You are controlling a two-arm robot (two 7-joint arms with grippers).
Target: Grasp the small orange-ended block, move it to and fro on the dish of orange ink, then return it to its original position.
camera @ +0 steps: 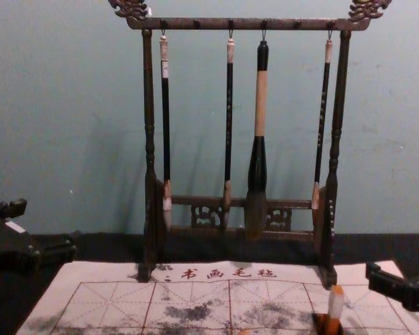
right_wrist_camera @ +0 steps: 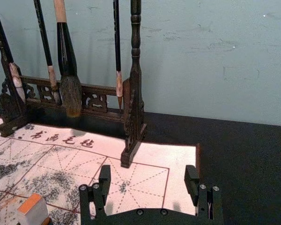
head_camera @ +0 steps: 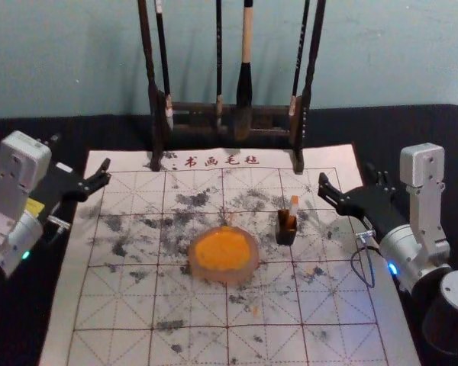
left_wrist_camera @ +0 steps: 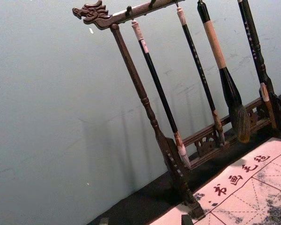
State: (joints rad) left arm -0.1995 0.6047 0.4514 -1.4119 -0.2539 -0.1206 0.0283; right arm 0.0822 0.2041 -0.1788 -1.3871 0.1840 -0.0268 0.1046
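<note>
Holding left end effector (left_wrist_camera: 145,220), right end effector (right_wrist_camera: 147,172) spread astride white mat (head_camera: 336,305); awaiting grasping white, orange-ended block (right_wrist_camera: 33,211), inking on round orange-filled dish (head_camera: 223,250), returning.

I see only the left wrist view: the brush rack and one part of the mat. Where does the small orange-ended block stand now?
Observer: The block stands in a small dark holder, to the right of the ink dish.

Operator: Thank you. Does the right hand already hold something?

Observer: No, the right hand is open, with nothing between its fingers.

Operator: And which hand is closer to the block?

Observer: The right one; the left hand is over by the opposite side of the mat.
</note>
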